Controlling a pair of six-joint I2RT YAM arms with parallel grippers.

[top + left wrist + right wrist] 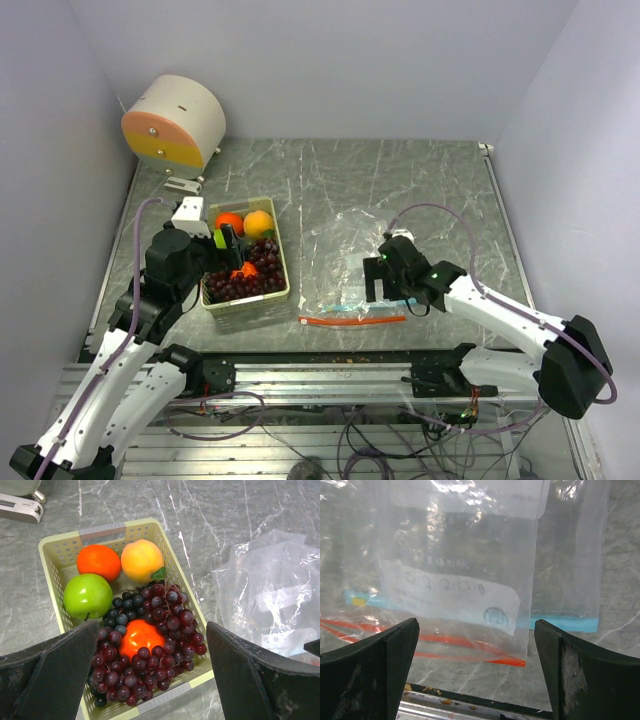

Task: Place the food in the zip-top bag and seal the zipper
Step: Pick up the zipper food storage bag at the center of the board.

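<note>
The wide-open left pincer (151, 630) is best centred on the round red-orange toy fruit (140, 637) (purple grapes (170, 615) crowd it); the right pincer (476, 625) is spread wide over the clear crinkly bag (460, 555).

— Where do your cameras sit?
— One hangs high behind me, tilted down over the whole table (400, 170). My left wrist one looks down from close above the basket (57, 555). My right wrist one sits lower, almost against the bag (470, 555).
— Any overlap?
— The bag fills the right edge of my left view; the top view holds both.
</note>
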